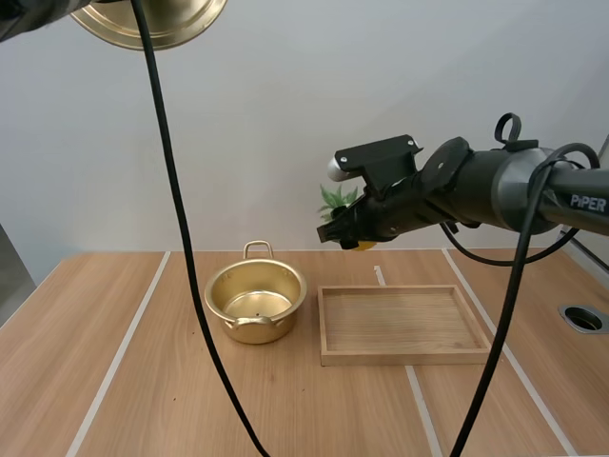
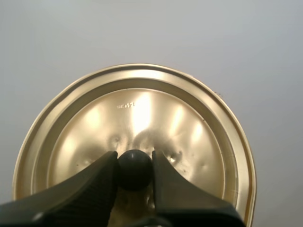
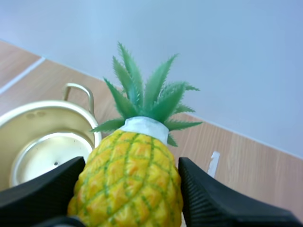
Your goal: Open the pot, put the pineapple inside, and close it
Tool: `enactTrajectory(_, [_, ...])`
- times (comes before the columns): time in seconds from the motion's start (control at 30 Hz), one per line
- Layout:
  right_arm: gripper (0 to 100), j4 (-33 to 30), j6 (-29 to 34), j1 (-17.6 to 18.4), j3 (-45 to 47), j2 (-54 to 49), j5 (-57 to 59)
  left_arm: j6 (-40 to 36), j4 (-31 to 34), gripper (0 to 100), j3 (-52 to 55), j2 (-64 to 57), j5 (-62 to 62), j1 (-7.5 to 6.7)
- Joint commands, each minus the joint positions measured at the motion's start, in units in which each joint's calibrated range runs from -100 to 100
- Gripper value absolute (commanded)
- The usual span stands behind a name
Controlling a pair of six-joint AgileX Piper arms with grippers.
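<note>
The pot (image 1: 282, 324) stands uncovered, open from above; the lid (image 1: 157, 21) hangs high at the left, well apart; the wooden tray (image 1: 404, 357) lies just right of it; the right gripper (image 1: 344, 233) with the pineapple (image 1: 335, 198) hangs above the tray's far side.

You have the round gold metal pot (image 1: 255, 303) on the pale wooden table (image 1: 114, 381), just left of the rectangular wooden tray (image 1: 404, 357). Yellow plastic pineapple (image 1: 339, 200) in the air over the tray's far-left corner; round gold metal lid (image 1: 157, 19) high up, left of the pot.

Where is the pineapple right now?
In the high view the pineapple is pinched in the right gripper, raised above the table over the far-left corner of the wooden tray.
</note>
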Motion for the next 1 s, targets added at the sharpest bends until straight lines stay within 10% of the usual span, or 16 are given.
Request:
enactTrajectory(0.0, [0, 0.10, -0.30, 0.02, -0.31, -4.56, 0.59, -0.43, 0.33, 0, -0.50, -0.36, -1.38, 0.09])
enactTrajectory(0.97, [0, 13.08, -7.88, 0.02, -0.31, -14.56, 6.55, -0.43, 0.33, 0, -0.50, -0.36, -1.38, 0.09])
